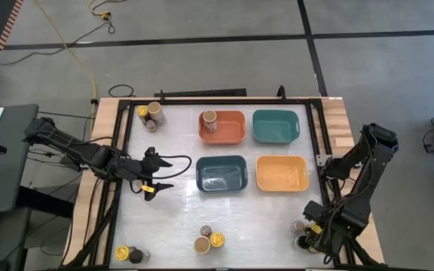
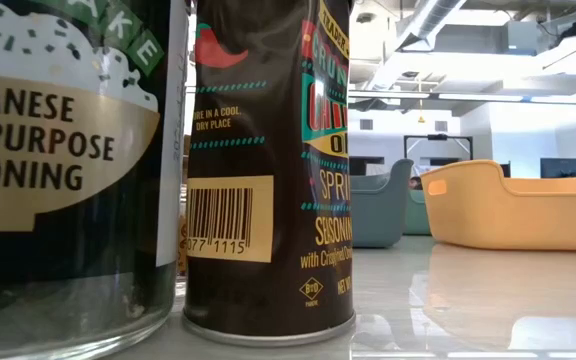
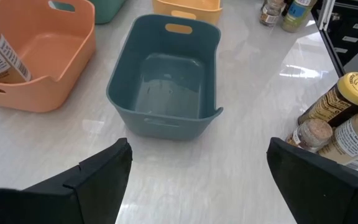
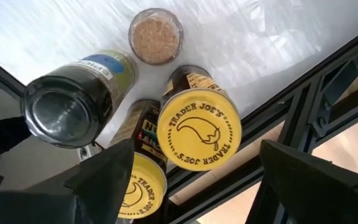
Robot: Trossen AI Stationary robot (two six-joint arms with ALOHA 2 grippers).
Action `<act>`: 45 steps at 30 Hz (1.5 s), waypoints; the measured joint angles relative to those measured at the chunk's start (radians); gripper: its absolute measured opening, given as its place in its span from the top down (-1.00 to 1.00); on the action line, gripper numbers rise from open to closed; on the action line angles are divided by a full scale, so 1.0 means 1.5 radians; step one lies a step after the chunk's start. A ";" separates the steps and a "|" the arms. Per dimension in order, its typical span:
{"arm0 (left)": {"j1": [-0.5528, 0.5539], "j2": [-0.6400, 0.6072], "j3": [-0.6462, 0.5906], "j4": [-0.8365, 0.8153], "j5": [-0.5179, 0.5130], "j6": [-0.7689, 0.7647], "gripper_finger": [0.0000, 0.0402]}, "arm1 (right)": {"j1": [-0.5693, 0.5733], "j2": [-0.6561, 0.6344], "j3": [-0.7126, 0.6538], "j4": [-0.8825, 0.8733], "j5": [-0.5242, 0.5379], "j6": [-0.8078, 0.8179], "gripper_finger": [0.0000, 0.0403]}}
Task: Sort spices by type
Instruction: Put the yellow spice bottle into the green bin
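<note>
Right claw (image 4: 191,180) released, spread wide above corner jars (image 4: 199,129), likely lining up on a yellow-lidded one. Left claw (image 3: 197,180) released, facing empty blue bin (image 3: 166,81) mid-counter. One jar (image 1: 209,117) already in orange bin (image 1: 232,135); other clusters unsorted at counter (image 1: 172,226) edges.

"TRADER JOE'S" on yellow lid (image 4: 199,129)

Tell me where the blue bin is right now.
In the high view, the blue bin sits mid-table, left of the yellow bin and directly below the orange bin.
</note>
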 joint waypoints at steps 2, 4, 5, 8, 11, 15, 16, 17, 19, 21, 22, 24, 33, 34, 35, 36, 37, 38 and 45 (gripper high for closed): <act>0.000 0.000 0.000 0.000 0.000 0.000 -0.78 | 0.000 0.000 0.000 0.003 0.004 0.000 -0.92; 0.000 0.000 0.000 0.000 0.000 0.000 -0.78 | 0.000 0.000 0.000 0.005 0.015 0.000 -0.92; 0.000 0.000 0.000 0.000 0.000 0.000 -0.78 | 0.000 0.000 -0.002 0.006 0.017 0.000 -0.92; 0.000 0.000 0.000 0.000 0.000 0.000 -0.78 | 0.000 0.000 -0.026 0.029 0.017 0.000 -0.92; 0.000 0.000 0.000 0.000 0.000 0.000 -0.78 | 0.000 0.000 -0.045 0.059 0.014 0.001 -0.92; 0.000 0.000 0.000 0.000 0.000 -0.001 -0.78 | 0.000 0.000 -0.055 0.063 0.013 0.007 -0.91; 0.000 0.000 0.000 0.000 0.000 -0.001 -0.78 | 0.000 0.000 -0.056 0.061 0.013 0.006 -0.91; 0.000 0.000 0.000 0.000 0.000 -0.001 -0.78 | 0.000 0.000 -0.057 0.061 0.012 0.005 -0.90; 0.000 0.000 0.000 0.000 0.000 -0.001 -0.78 | 0.000 0.000 -0.059 0.068 0.010 0.002 -0.88; 0.000 0.000 0.000 0.001 0.000 -0.002 -0.78 | 0.000 0.000 -0.068 0.082 0.000 -0.001 -0.86; 0.000 0.000 0.000 0.001 0.000 -0.002 -0.78 | 0.000 0.000 -0.072 0.089 -0.002 -0.002 -0.85; 0.000 0.000 0.000 0.001 0.000 -0.002 -0.78 | 0.000 0.000 -0.080 0.097 -0.003 -0.001 -0.83; 0.000 0.000 0.000 0.000 0.000 -0.002 -0.78 | -0.001 0.000 -0.082 0.098 -0.010 0.000 -0.67; 0.000 0.000 0.000 0.000 0.000 -0.002 -0.78 | -0.001 0.000 -0.082 0.098 -0.015 0.000 -0.63; 0.000 0.000 0.000 0.000 0.000 -0.001 -0.78 | -0.001 0.000 -0.082 0.098 -0.018 0.000 -0.60; 0.000 0.000 0.000 0.000 0.000 0.000 -0.78 | -0.001 0.000 -0.082 0.099 -0.019 0.000 -0.55; 0.000 0.000 0.000 0.000 0.000 0.001 -0.78 | -0.001 0.000 -0.082 0.100 -0.020 0.000 -0.51; 0.000 0.000 0.000 0.000 0.000 0.001 -0.78 | 0.000 0.000 -0.082 0.101 -0.021 0.000 -0.48; 0.000 0.000 0.000 0.000 0.000 0.002 -0.78 | 0.000 0.000 -0.082 0.114 -0.021 0.000 -0.29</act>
